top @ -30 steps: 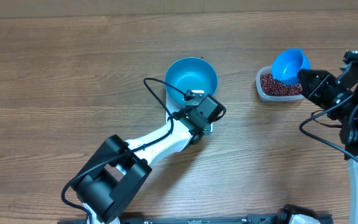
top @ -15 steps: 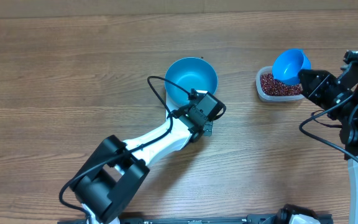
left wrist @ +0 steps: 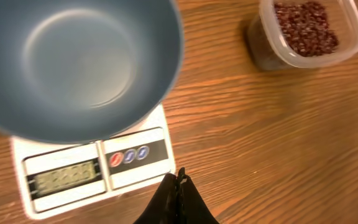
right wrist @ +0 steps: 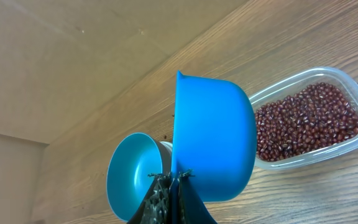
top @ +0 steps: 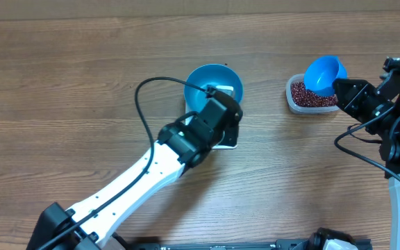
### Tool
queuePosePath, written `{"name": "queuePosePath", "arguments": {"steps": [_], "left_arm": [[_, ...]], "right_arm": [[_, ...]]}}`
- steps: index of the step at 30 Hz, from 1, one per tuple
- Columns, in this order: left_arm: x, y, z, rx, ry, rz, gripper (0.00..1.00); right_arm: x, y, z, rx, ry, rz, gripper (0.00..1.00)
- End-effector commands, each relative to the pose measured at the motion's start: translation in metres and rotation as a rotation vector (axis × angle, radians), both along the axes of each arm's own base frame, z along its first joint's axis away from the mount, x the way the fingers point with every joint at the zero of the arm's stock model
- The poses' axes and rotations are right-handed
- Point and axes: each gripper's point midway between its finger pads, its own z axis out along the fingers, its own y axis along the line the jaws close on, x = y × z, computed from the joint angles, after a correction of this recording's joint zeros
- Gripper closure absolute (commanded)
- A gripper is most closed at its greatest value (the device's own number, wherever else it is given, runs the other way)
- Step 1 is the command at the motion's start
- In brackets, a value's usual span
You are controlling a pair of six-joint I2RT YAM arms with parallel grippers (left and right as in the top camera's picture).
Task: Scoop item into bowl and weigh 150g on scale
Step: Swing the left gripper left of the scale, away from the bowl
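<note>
Right of frame, my right gripper [right wrist: 173, 179] clamps the scoop [right wrist: 215, 146] over the beans [right wrist: 306, 127]; my clenched, empty left gripper [left wrist: 178, 183] could knock the bowl [left wrist: 73, 62] off the scale [left wrist: 132, 155].

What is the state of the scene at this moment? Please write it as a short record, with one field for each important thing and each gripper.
bowl: blue, empty, standing on the scale
scale: white, carrying the bowl
beans: dark red, in the clear tub
left gripper: shut, holding nothing, raised well above the scale's front edge
right gripper: shut on the blue scoop, held over the tub
</note>
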Motion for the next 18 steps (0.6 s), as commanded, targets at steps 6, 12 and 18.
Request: {"name": "queuePosePath", "arguments": {"steps": [6,12,18], "left_arm": [[0.018,0.043,0.026,-0.014,-0.025,0.095,0.96],[0.032,0.053,0.031,-0.029,-0.052,0.132,0.96],[0.048,0.080,0.031,-0.014,-0.057,0.179,0.96]], "right_arm": [[0.001,-0.001,0.016,-0.024,-0.038,0.000,0.96],[0.001,-0.001,0.016,-0.034,-0.041,0.006,0.96],[0.001,-0.001,0.015,-0.042,-0.041,0.012,0.96]]}}
